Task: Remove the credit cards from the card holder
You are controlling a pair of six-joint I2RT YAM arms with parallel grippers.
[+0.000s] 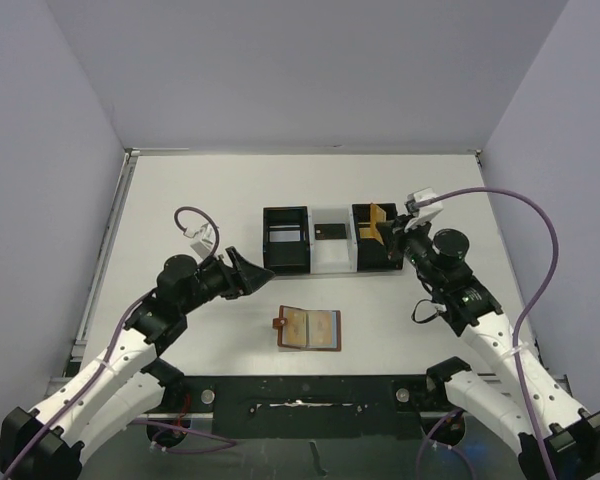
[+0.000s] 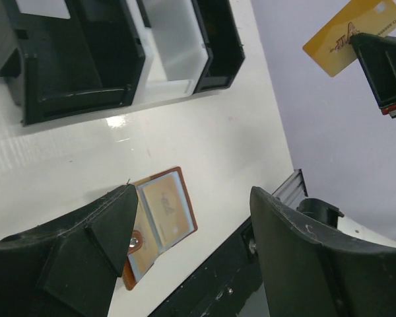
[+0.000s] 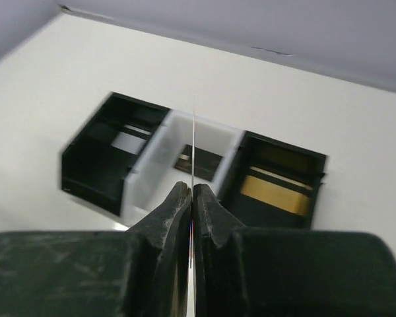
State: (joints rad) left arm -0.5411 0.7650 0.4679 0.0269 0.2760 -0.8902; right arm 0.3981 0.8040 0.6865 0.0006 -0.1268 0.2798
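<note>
The card holder (image 1: 308,328) lies opened flat on the counter (image 1: 180,190), near its front edge, with credit cards (image 1: 298,326) in its pockets. Behind it stands the three-compartment tray (image 1: 286,210), with a small card (image 1: 329,232) in the middle compartment and a credit card (image 3: 276,195) in the right one. Above that right compartment the right tool (image 1: 388,232) pinches another on edge. The left tool (image 1: 255,268) is between the holder and the tray's left compartment.

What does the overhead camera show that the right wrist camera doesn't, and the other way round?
Only the overhead view: the open card holder on the table and the open left end effector. Only the right wrist view: no other object. Both: the tray, a gold card lying flat in its right compartment, and the right end effector shut on a credit card.
</note>
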